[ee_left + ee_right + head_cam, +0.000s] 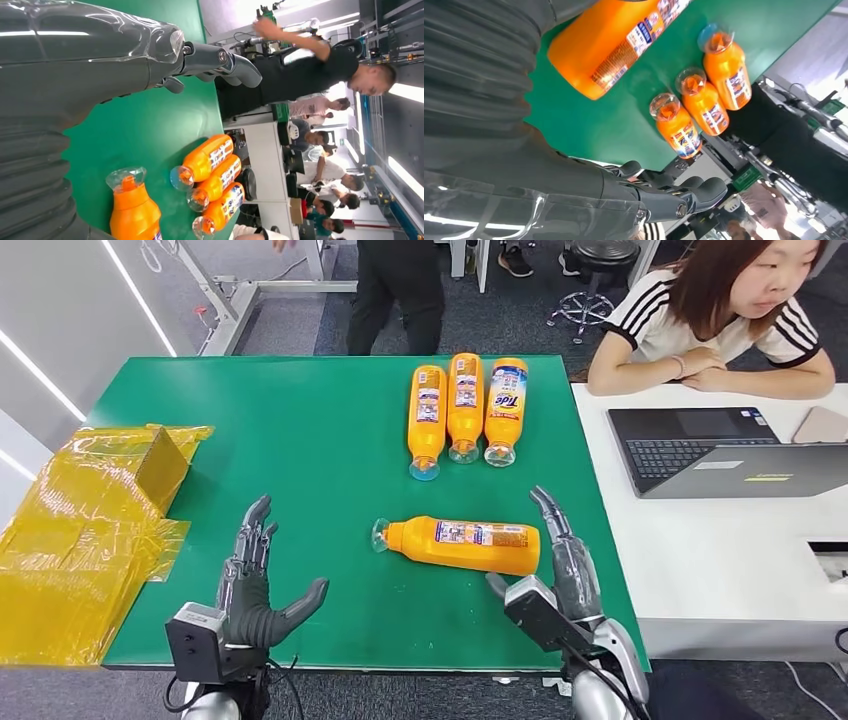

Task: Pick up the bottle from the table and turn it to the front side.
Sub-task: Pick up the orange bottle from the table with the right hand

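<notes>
Your bottle [462, 544] lies on its side near the front of the green table [300, 440], cap pointing left, its back label facing up. Your right robot hand [560, 560] is released, fingers straight, just beside the bottle's base on the right; I cannot tell whether it touches. Your left robot hand [255, 575] is also released, fingers spread, raised well to the left of the bottle. Farther back, three more bottles [465, 410] lie side by side, caps toward you. Yellow plastic wrap [90, 530] covers the left edge. On the right, a person [720, 320] sits at a white desk [720, 570] with a laptop [720, 450].
</notes>
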Robot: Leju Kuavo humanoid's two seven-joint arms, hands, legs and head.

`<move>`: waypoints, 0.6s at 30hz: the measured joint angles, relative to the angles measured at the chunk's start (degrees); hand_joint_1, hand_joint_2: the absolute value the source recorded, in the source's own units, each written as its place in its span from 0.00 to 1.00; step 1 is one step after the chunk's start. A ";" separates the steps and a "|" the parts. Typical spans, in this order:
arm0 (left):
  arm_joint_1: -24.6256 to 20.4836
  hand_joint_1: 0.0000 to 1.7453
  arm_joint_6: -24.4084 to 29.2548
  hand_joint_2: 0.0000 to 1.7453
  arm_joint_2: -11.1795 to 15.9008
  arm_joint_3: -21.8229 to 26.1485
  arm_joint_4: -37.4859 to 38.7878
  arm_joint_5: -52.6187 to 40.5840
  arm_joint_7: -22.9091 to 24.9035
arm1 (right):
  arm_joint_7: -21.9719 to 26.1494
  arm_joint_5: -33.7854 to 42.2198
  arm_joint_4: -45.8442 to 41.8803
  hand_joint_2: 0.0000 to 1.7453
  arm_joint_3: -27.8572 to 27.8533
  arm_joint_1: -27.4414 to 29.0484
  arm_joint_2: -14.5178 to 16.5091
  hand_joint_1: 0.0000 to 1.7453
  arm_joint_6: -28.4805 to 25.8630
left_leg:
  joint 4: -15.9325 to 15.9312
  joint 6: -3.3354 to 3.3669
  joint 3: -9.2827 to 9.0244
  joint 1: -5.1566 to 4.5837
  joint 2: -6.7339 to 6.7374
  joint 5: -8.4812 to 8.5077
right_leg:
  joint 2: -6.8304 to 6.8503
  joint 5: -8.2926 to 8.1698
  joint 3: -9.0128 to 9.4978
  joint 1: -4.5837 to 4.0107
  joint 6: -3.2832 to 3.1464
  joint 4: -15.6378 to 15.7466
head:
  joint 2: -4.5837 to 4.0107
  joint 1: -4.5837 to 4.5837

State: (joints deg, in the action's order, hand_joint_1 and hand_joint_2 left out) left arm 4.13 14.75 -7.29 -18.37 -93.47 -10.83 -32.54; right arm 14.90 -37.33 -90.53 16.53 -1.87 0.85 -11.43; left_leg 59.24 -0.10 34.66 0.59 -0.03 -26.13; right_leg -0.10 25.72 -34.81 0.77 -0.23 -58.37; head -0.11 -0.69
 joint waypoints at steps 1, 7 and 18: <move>-0.22 0.00 -0.28 1.00 0.01 -0.07 0.20 0.22 0.05 | -0.92 -0.69 0.75 1.00 0.18 -1.02 -0.34 0.00 0.31 | 0.00 0.00 0.01 0.00 0.01 0.00 | -0.01 0.00 -0.01 0.00 0.00 0.00 | 0.00 0.00; -3.01 0.00 -2.76 1.00 0.07 -1.24 3.15 2.44 0.11 | -6.71 -3.02 9.54 1.00 3.30 -11.79 -3.83 0.00 6.89 | 0.00 -0.01 0.01 0.00 0.03 0.01 | -0.02 -0.02 -0.01 0.00 -0.02 -0.01 | 0.00 0.01; -8.77 0.00 -4.79 1.00 0.26 -2.83 8.80 5.26 0.49 | -7.34 4.98 34.72 1.00 15.00 -33.69 -5.78 0.00 30.27 | 0.02 -0.07 0.03 0.01 -0.04 0.14 | 0.02 -0.11 -0.06 -0.01 -0.11 -0.05 | 0.00 0.00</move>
State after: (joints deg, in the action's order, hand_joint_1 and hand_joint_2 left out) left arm -4.64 9.97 -7.04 -21.20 -84.67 -5.57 -32.05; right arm 7.56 -32.34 -55.82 31.53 -35.56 -4.93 18.84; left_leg 59.25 -0.17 34.69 0.60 -0.06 -25.99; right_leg -0.08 25.61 -34.87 0.76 -0.34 -58.42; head -0.11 -0.69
